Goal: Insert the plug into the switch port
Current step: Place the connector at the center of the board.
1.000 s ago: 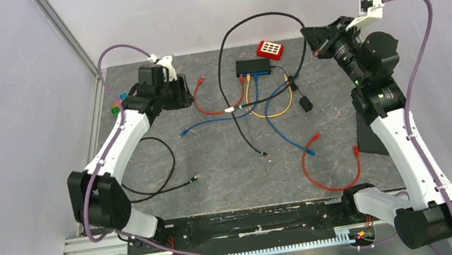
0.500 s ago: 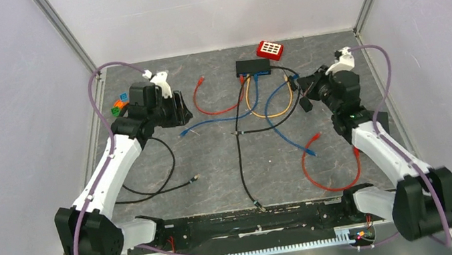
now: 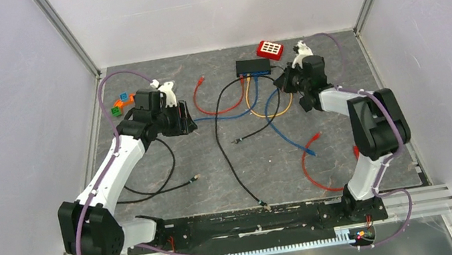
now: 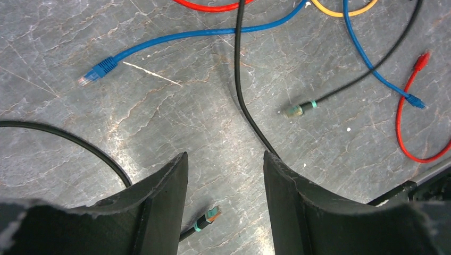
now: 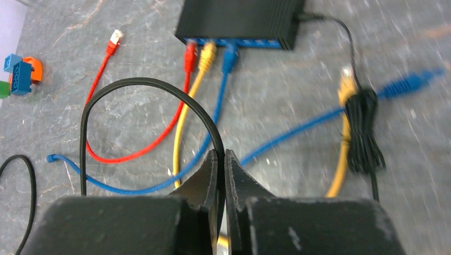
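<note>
Pinching black cable (image 5: 143,81) in right pincer (image 5: 223,155), switch (image 5: 239,18) just ahead

Soft, even light is falling from above; my right wrist view is smearing the far switch (image 5: 239,21).

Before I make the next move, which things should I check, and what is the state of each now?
1. Right end effector shut on black cable: ok.
2. Grip at the plug: not ok; it holds the cable mid-length, and a black plug lies on the table.
3. Left end effector open and empty: ok.
4. Free port on switch: ok.
</note>
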